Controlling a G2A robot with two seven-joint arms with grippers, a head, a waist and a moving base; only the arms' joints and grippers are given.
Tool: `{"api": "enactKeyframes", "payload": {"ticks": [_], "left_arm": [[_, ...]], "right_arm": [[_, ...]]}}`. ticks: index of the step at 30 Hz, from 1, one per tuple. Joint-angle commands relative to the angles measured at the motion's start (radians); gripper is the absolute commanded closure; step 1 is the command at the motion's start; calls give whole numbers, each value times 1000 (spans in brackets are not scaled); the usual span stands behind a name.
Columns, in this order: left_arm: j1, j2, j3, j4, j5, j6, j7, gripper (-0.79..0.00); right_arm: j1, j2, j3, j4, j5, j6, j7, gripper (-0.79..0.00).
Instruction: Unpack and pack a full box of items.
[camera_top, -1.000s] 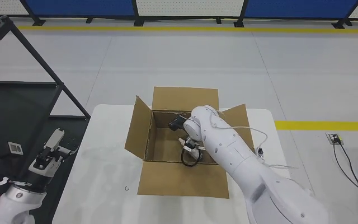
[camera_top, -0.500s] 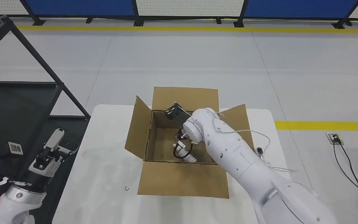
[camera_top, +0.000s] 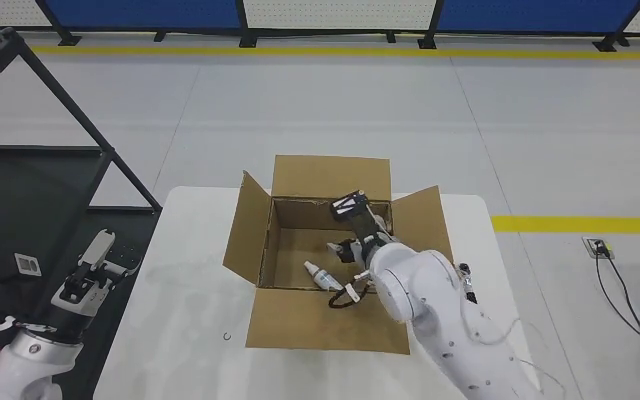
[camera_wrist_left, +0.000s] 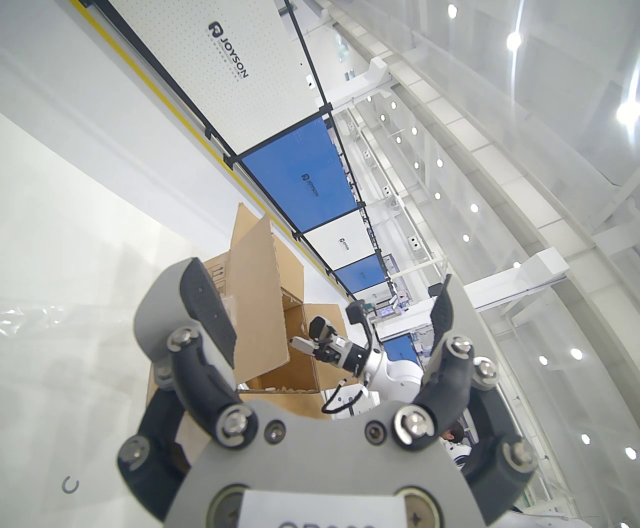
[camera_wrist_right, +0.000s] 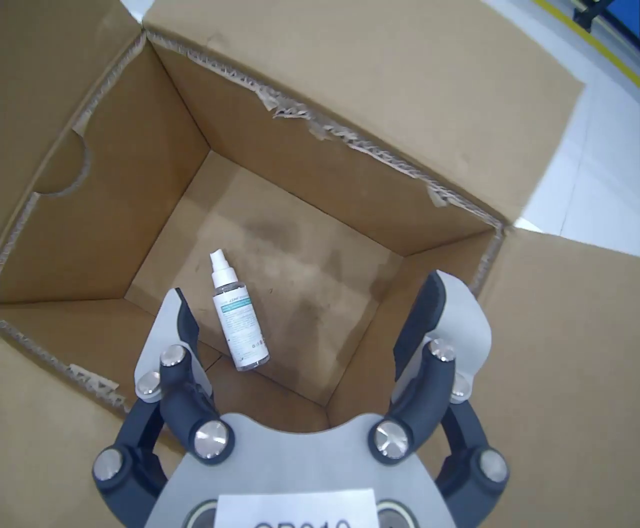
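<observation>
Top view, items by size.

1. Bench (camera_top: 170, 320): white top, carrying the box at its middle.
2. Cardboard box (camera_top: 325, 322): open, with all four flaps folded outward.
3. Right pincer (camera_wrist_right: 307, 295): above the far right part of the box opening, jaws wide apart and holding nothing.
4. Left pincer (camera_wrist_left: 322, 282): off the left edge of the bench, well apart from the box, jaws wide and holding nothing.
5. Spray bottle (camera_wrist_right: 237, 315): clear with a white label, lying flat on the box floor towards the near wall. It touches neither pincer.

Change: a second ago the right arm reached deep into the box with its pincer low and further left. The pincer has since risen and swung to the far right, leaving the bottle (camera_top: 318, 272) in plain sight on the floor.

Meaning for the task: this looks like a finished release, with one item packed. As this bottle is the one item seen inside, packing appears to be at an early stage. The next item probably has to be fetched from outside the box.
</observation>
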Motion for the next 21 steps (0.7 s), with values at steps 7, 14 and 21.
{"api": "enactKeyframes", "payload": {"ticks": [7, 14, 21], "left_arm": [[0, 0, 0, 0, 0, 0, 0, -785], [0, 0, 0, 0, 0, 0, 0, -785], [0, 0, 0, 0, 0, 0, 0, -785]], "right_arm": [[-325, 45, 225, -405, -183, 88, 27, -785], [-608, 62, 434, -651, -227, 152, -6, -785], [-793, 66, 625, -651, -100, 112, -112, -785]]}}
